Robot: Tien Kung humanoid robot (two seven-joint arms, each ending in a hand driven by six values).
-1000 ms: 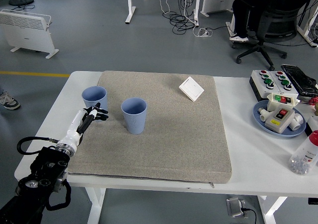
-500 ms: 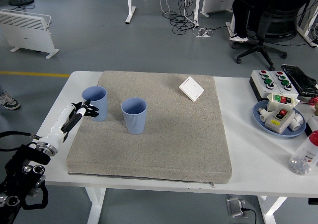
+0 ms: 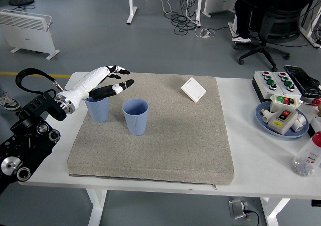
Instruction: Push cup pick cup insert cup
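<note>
Two light blue cups stand upright on the grey mat [image 3: 165,136]. The left cup [image 3: 98,109] is at the mat's left side, partly hidden by my left hand [image 3: 114,80]. That hand is raised above the cup's rim with fingers spread, holding nothing. The second cup [image 3: 135,116] stands a short way to the right, apart from the hand. My right hand does not appear.
A small white square plate [image 3: 193,89] lies at the mat's far right. On the table's right side sit a button box [image 3: 276,81], a blue dish [image 3: 265,122] with switch parts, and a clear bottle [image 3: 307,158].
My left arm has swung up from low beside the left cup to above its rim. The hand has spread open. Both cups stay where they were.
</note>
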